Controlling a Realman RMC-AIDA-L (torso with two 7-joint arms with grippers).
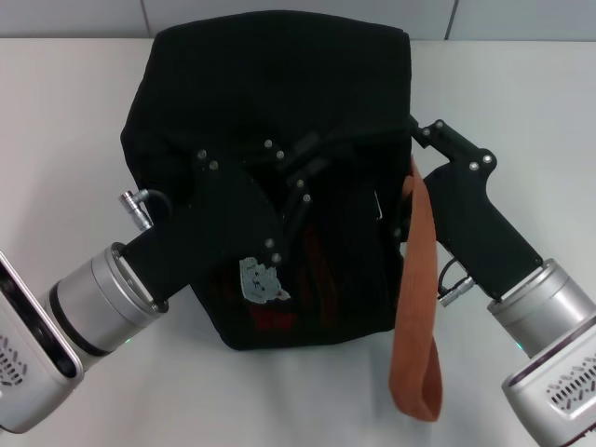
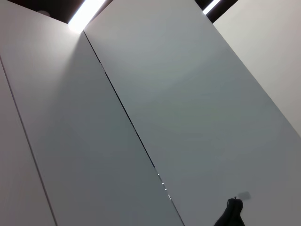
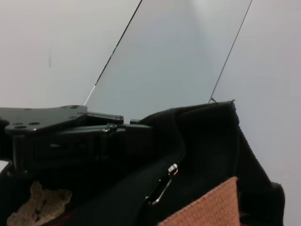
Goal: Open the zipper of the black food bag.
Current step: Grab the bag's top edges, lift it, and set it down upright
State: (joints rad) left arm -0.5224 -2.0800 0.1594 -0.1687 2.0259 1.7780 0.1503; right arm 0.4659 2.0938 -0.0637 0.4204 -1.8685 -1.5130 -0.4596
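The black food bag (image 1: 279, 74) stands upright on the white table, with a white bear patch (image 1: 264, 279) on its front. One orange-brown handle (image 1: 414, 307) hangs down its right side. My left gripper (image 1: 303, 172) reaches over the bag's front top edge. My right gripper (image 1: 417, 128) sits against the bag's upper right corner. In the right wrist view the zipper (image 3: 181, 157) runs along the bag's (image 3: 207, 136) rim, and its silvery pull (image 3: 165, 181) hangs free, away from the left gripper (image 3: 113, 129). A tan bear patch (image 3: 40, 205) shows below.
The white table (image 1: 521, 93) extends on both sides of the bag, with a tiled wall (image 1: 298, 14) behind. The left wrist view shows mostly pale wall panels (image 2: 141, 94).
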